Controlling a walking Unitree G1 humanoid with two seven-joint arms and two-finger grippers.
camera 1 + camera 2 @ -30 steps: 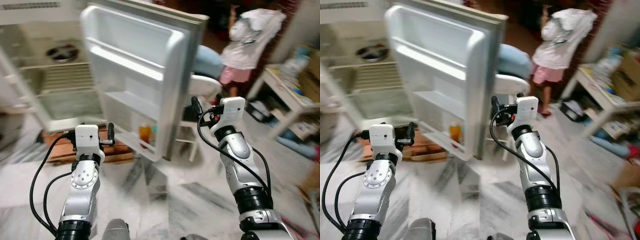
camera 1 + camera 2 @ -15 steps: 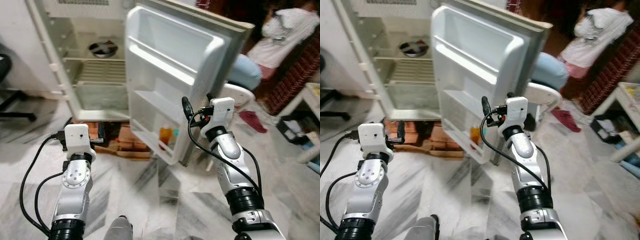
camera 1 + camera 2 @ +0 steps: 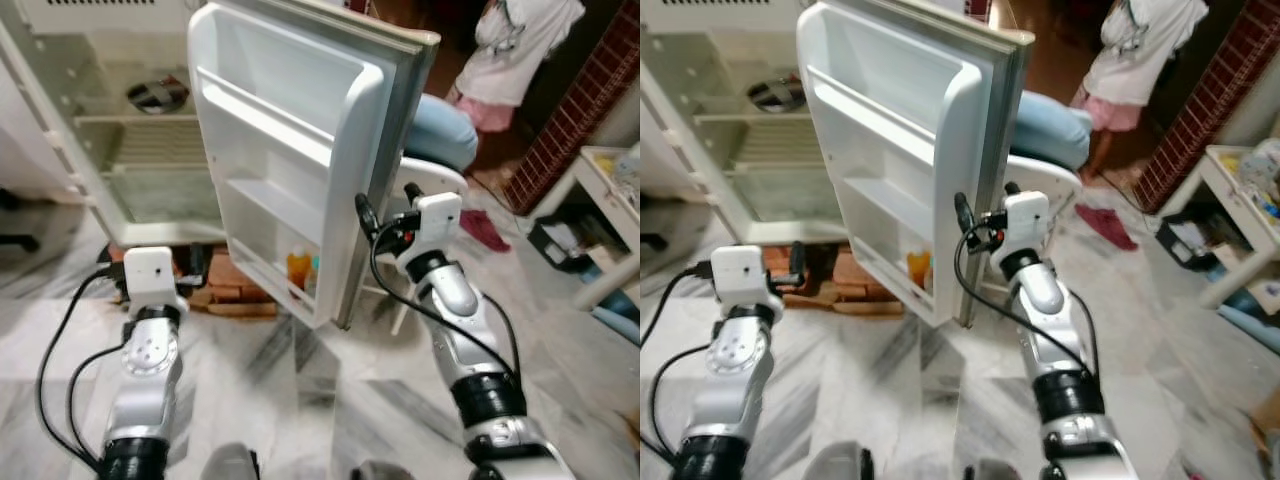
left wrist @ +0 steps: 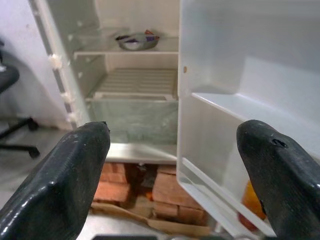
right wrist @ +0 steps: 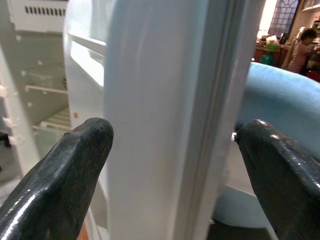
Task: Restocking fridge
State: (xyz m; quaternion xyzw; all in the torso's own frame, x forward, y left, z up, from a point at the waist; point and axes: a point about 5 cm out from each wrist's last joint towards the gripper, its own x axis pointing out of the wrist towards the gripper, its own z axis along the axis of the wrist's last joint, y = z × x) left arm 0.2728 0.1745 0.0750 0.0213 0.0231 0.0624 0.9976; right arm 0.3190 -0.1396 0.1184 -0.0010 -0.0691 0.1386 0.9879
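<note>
Now the white fridge (image 3: pixel 130 150) stands open on a base of red bricks (image 3: pixel 235 290), and its tall white plastic door (image 3: pixel 290 170) is swung out toward the robot. The right gripper (image 5: pixel 170 165) is at the free edge of this door, with its two black fingers (image 5: pixel 55 175) spread wide, one on each side of the edge. They hold nothing, and I cannot tell if they touch the door. The left gripper (image 4: pixel 175 170) is lower, in front of the open cabinet, and its fingers (image 4: pixel 60 175) are also apart and empty.

Inside the cabinet, a round metal bowl (image 4: pixel 136 40) sits on the upper shelf, and the white wire rack (image 4: pixel 135 82) below it looks bare. In the lowest pocket of the door stand an orange bottle (image 3: pixel 297 268) and a small light blue one (image 3: pixel 312 275) just beside it. A person in a white top (image 3: pixel 520 50) stands behind the door, well apart from the arms, and a white plastic chair (image 3: pixel 425 185) is just behind the door edge.

I judge that the step in hand is managing the door, and the loading is not yet begun, because neither gripper carries any goods. The next move probably calls for the right gripper to steady or push the door wider, without knocking the chair. Then the robot must fetch an item to place on a shelf.
</note>
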